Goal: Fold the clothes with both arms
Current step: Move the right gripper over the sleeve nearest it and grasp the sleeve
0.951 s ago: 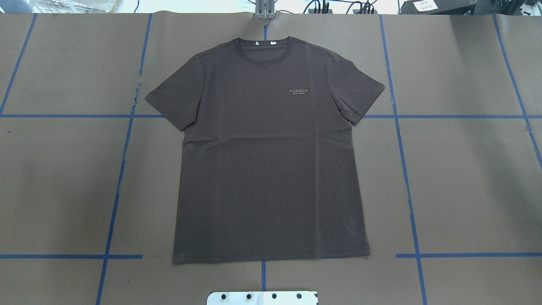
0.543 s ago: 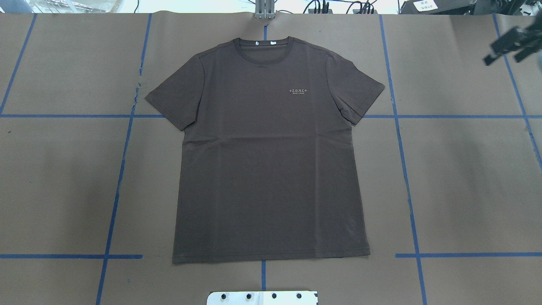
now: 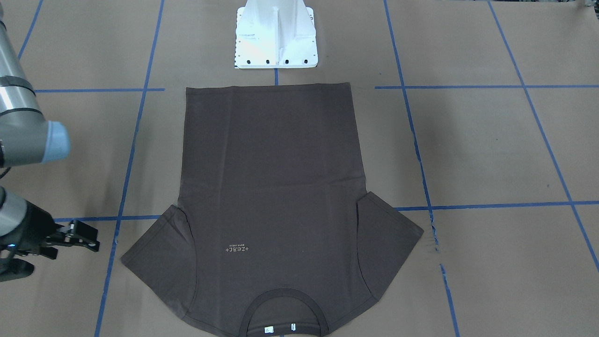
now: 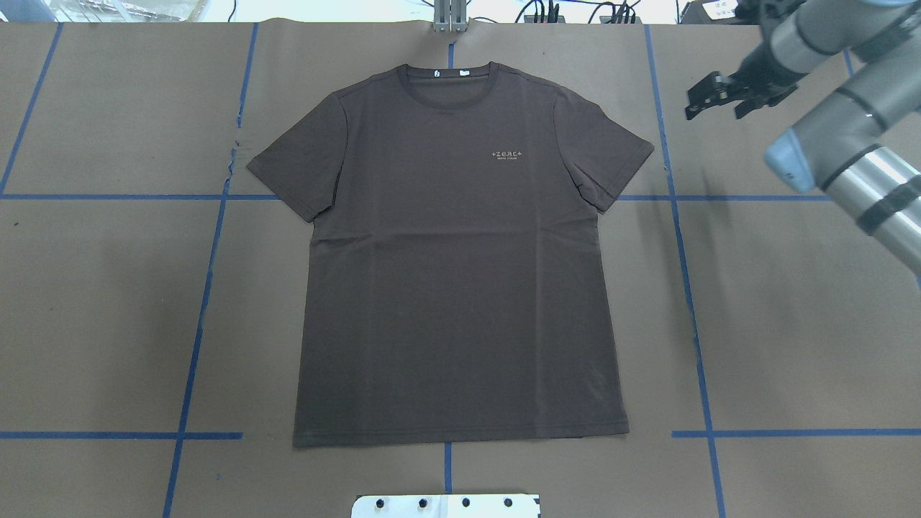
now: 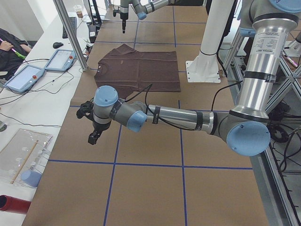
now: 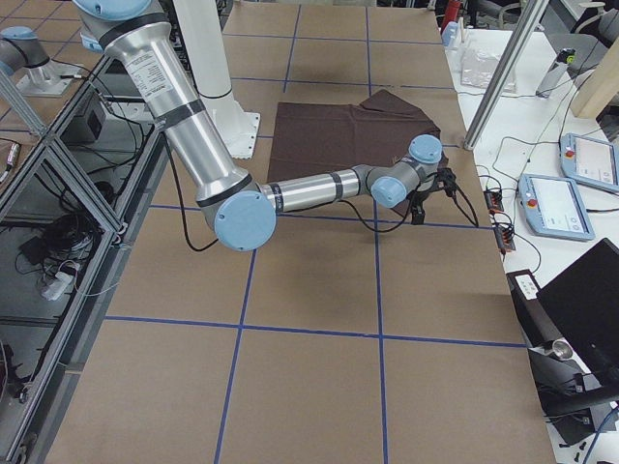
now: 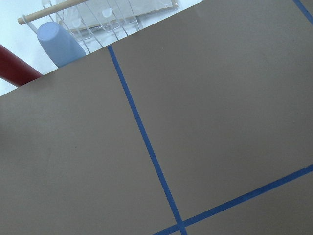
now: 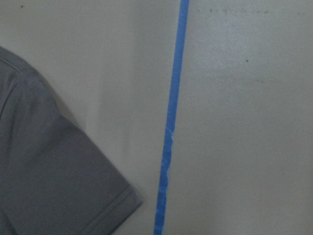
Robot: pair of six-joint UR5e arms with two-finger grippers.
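Note:
A dark brown T-shirt [image 4: 453, 266] lies flat and face up on the brown paper table, collar [image 4: 447, 85] at the far edge, hem near the robot's base. My right gripper [image 4: 714, 111] hovers open to the right of the shirt's right sleeve [image 4: 608, 162], apart from it. In the front-facing view the right gripper [image 3: 97, 238] sits left of that sleeve. The right wrist view looks down on the sleeve's cuff [image 8: 58, 186] beside a blue tape line [image 8: 171, 122]. My left gripper [image 5: 94, 136] shows only in the exterior left view, far from the shirt; it is open.
The white pedestal base [image 3: 276, 35] stands just beyond the hem. Blue tape lines [image 4: 194, 338] grid the table. Beyond the table's far edge lie a clear tray, a blue cup [image 7: 58, 44] and teach pendants [image 5: 61, 59]; a seated person [image 5: 9, 44] is there.
The right arm came into the overhead view from the right edge and swept left toward the shirt's right sleeve. The shirt has not moved.

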